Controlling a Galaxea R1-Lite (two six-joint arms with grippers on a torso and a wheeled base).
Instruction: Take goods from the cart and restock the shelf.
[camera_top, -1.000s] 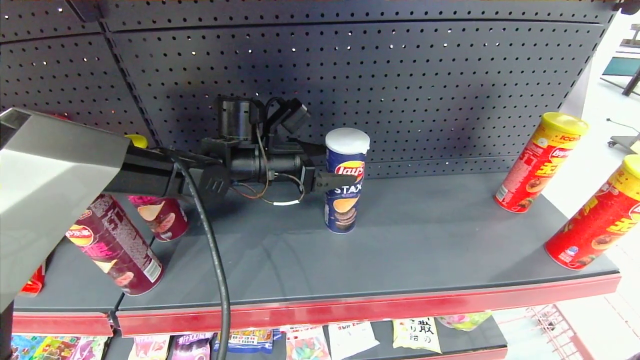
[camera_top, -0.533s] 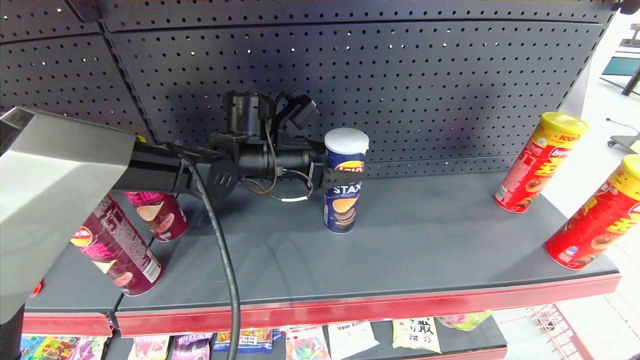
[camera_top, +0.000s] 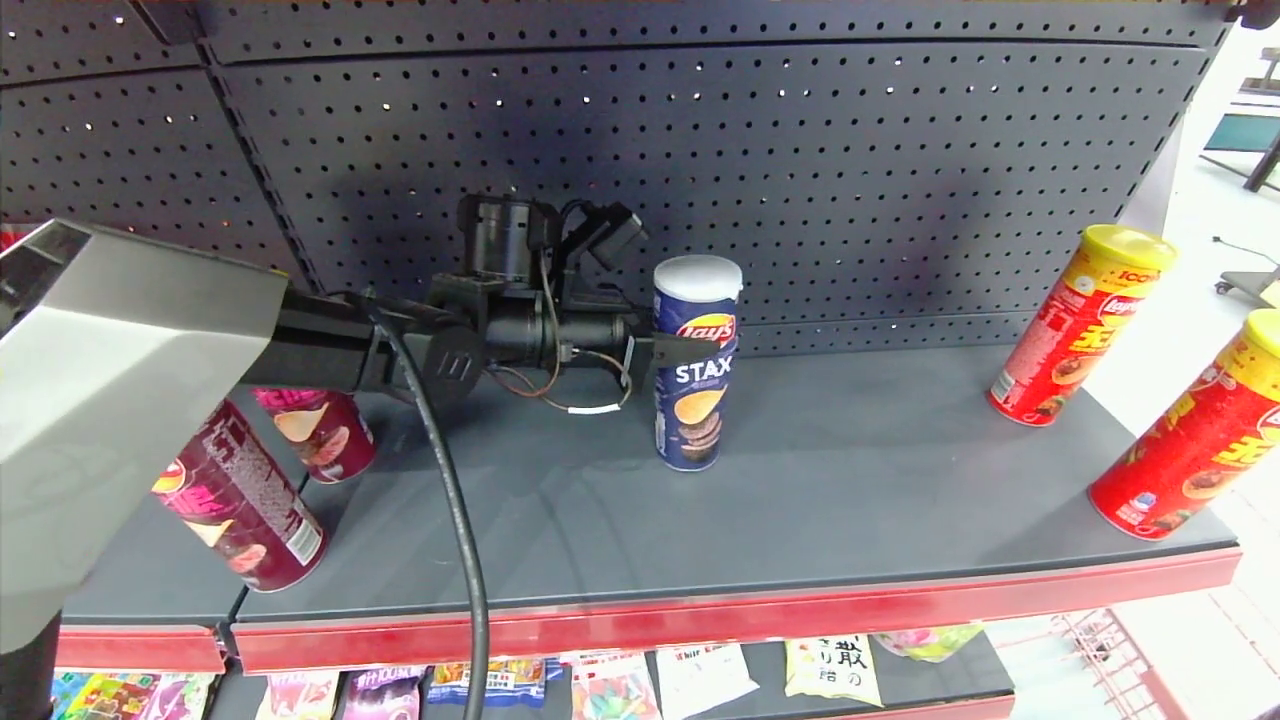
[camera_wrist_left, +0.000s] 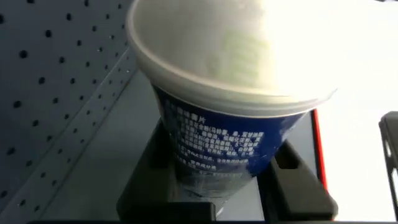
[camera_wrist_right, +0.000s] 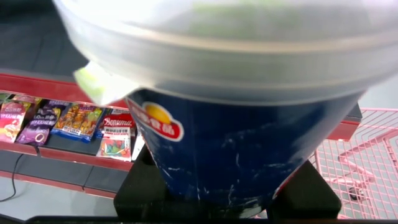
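A blue chips can (camera_top: 697, 365) with a white lid stands upright on the dark shelf (camera_top: 880, 480), near the pegboard back. My left gripper (camera_top: 692, 347) comes in from the left and is shut on the can's upper half. The left wrist view has the same can (camera_wrist_left: 217, 143) between the two black fingers (camera_wrist_left: 149, 180). My right gripper (camera_wrist_right: 227, 199) is shut on a second blue can (camera_wrist_right: 236, 149) with a clear lid, held in front of the lower shelves.
Two red cans (camera_top: 1080, 325) (camera_top: 1190, 430) stand at the shelf's right end, and two maroon cans (camera_top: 240, 495) (camera_top: 318, 430) at the left. The shelf has bare room between them. Snack packets (camera_top: 610, 685) fill the shelf below. A pink cart (camera_wrist_right: 354, 174) is beside the right gripper.
My left arm has pushed a little to the right with the blue can, which now stands slightly farther right and more upright.
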